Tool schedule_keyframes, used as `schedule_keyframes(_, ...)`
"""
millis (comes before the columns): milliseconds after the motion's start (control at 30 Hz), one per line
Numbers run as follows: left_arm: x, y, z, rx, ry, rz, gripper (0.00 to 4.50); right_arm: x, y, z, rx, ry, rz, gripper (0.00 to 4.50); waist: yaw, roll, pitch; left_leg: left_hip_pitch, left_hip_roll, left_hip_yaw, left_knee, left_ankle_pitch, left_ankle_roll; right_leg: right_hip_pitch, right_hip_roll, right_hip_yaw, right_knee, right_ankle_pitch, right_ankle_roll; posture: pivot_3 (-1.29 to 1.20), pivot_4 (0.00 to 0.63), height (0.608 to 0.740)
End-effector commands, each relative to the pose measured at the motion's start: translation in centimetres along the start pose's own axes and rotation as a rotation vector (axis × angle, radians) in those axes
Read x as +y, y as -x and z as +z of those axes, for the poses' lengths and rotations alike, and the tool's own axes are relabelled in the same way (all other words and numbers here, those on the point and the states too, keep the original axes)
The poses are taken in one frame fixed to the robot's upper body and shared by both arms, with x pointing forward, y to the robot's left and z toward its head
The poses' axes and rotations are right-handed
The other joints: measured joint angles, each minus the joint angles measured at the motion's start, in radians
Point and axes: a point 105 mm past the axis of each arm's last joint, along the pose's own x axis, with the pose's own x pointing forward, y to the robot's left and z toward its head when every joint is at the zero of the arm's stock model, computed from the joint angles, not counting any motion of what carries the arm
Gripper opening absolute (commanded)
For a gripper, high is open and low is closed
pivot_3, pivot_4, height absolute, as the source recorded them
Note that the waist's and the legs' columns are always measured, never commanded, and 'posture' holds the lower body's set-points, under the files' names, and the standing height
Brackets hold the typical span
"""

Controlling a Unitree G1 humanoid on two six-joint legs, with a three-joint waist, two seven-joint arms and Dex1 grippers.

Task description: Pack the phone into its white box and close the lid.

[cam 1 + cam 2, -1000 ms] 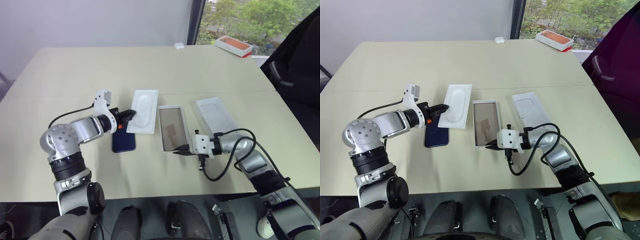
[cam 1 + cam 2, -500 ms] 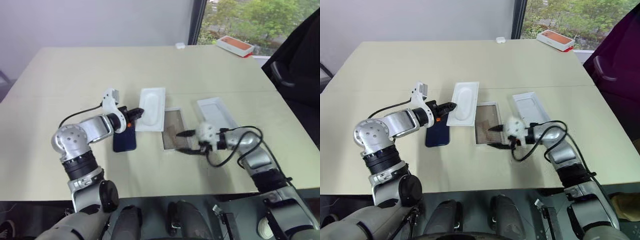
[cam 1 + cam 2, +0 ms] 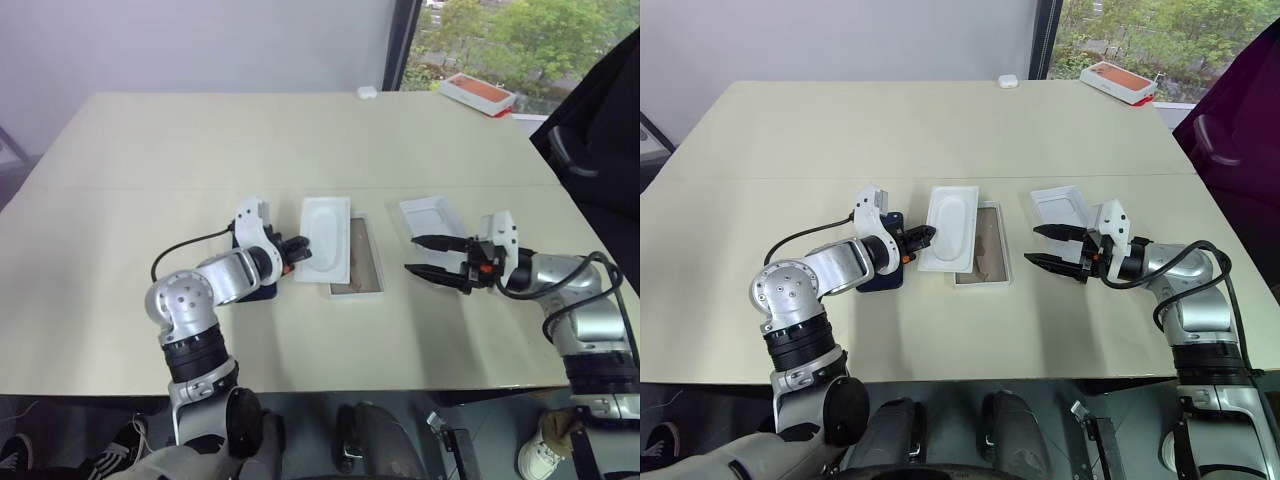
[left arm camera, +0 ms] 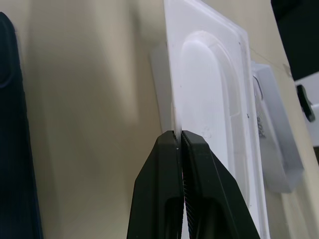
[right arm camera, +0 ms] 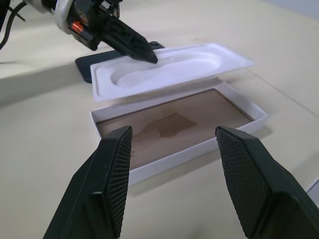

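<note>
Table (image 3: 150, 150), pale beige, seen from my head camera looking down over both arms. My left gripper (image 4: 178, 142) has its two black fingers pressed together on the left long edge of a thin white insert (image 3: 327, 238) with an oval hollow, and holds it just above the table so that it overhangs the left part of the white box (image 3: 362, 268). The box is a shallow tray with a brownish floor, and it is empty. Its long axis runs away from me, roughly parallel to the insert. The phone (image 3: 884, 278), dark blue and slim, lies flat on the table just to the left of the insert, mostly hidden under my left forearm; its long axis also runs away from me. The lid (image 3: 436, 217) lies on the table to the right of the box, white inner face up, just beyond my right gripper (image 3: 432, 257). That gripper hangs above the table with its fingers spread apart, holding nothing, pointing left toward the box. I judge that the insert must go into the box before the phone can go in. The phone lies on the left side, so my left arm is much the nearer one to it, while the right arm is nearer the lid.
</note>
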Motion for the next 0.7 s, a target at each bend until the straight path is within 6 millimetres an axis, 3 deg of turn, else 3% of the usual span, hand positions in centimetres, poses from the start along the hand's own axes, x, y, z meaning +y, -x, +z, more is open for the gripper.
schedule_keyframes(33, -1.0, -0.6, -0.5, -0.001, -0.011, -0.014, 0.0, -0.3, -0.1, 0.8, -0.023, 0.039, -0.011, 2.77, 0.001, 0.0, 0.0, 0.0, 0.0, 0.0, 0.0, 0.0, 0.0, 0.0, 0.0, 0.0, 0.0, 0.0, 0.0, 0.0, 0.15, 0.74)
schedule_keyframes(700, -2.8, -2.5, -2.8, 0.078, -0.035, -0.056, 0.0, -0.2, -1.1, 0.6, -0.024, 0.055, -0.013, 2.77, 0.003, 0.0, 0.0, -0.001, -0.002, 0.0, 0.0, 0.0, 0.0, 0.0, -0.001, 0.0, -0.001, 0.0, 0.001, 0.0, 0.15, 0.74)
